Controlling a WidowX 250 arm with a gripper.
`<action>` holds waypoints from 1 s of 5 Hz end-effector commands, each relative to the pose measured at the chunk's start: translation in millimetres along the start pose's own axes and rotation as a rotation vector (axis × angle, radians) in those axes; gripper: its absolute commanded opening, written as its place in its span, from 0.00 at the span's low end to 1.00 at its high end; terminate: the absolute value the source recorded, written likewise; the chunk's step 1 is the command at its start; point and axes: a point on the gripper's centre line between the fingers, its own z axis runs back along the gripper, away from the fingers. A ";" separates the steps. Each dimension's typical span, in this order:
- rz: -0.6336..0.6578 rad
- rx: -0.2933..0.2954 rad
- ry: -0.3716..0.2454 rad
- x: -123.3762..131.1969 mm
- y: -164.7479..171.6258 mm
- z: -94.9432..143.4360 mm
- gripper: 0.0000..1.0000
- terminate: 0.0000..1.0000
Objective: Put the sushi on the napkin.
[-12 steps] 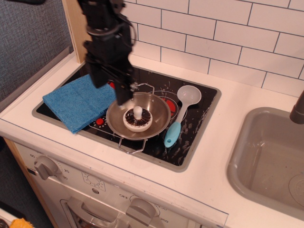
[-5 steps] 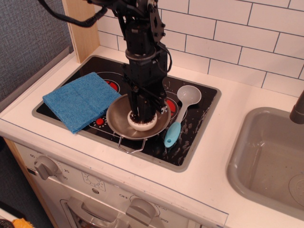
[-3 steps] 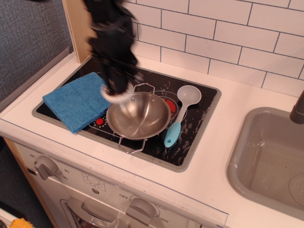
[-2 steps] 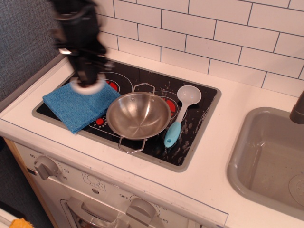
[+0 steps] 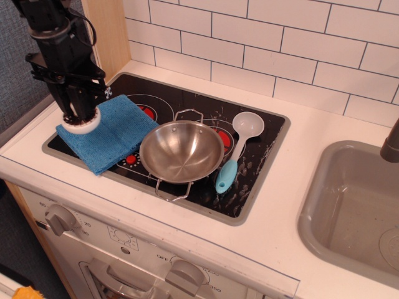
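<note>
Sushi is a small round white disc, its white rim and part of the dark ring show, the knob is covered by the gripper coming down from above. It sits at the far-left corner of the napkin, at or just above the cloth; actual contact can't be told from this angle. Gripper fingers are close together, clamped on the top of the sushi. Napkin is a bright blue folded square cloth with a fine weave, lying on the left part of the black stovetop, its right corner tucked under or just beside the rim of the steel pan. Pan is right of the napkin, empty shiny bowl, wire handles front and back. White ladle with light-blue handle lies right of the pan, bowl end away from the camera. The arm above the gripper is cut off by the top-left edge of the frame. Red burner marks on the stovetop are partly hidden by napkin and pan. Grey sink far right of the napkin is cut off by the frame edge.
</note>
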 end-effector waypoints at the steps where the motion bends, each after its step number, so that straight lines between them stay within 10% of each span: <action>1: -0.062 0.002 -0.030 16.8 -8.7 -3.0 0.00 0.00; 2: -0.075 -0.002 -0.026 22.4 -12.0 -6.8 0.00 0.00; 3: -0.083 0.015 -0.016 21.4 -13.5 -5.8 1.00 0.00; 5: -0.100 0.026 -0.022 19.2 -11.9 1.7 1.00 0.00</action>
